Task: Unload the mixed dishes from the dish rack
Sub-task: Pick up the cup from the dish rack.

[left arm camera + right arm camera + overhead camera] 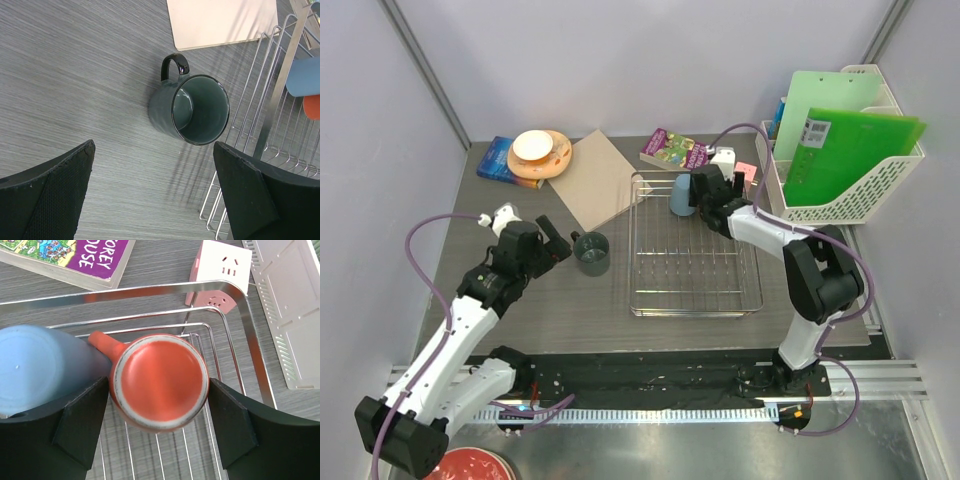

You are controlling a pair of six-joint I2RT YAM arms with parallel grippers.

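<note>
The top view hides the orange cup [160,382] under the right tool [702,195]. The right wrist view shows it clearly, bottom up at the 12 o'clock end of the dish rack [695,290], with the light-blue cup [681,195] against it at its 9 o'clock. That tool's fingers [82,422] stand apart on either side of the orange cup, tight to its wall; whether they press on it I cannot tell.

The left wrist view shows the grey mug [192,107] upright on the worktop [75,75], just beside the rack's 9 o'clock rail. The left tool [154,145] is spread wide near it, holding nothing.

Open wire floor runs from the cups to the rack's 6 o'clock rail. Past the far rail lie a purple book [672,150] and a pink-and-white socket block [735,165]. A white lattice basket [845,195] stands close at 2 o'clock. A tan board [605,180] and stacked plates [540,155] lie at 10 o'clock.
</note>
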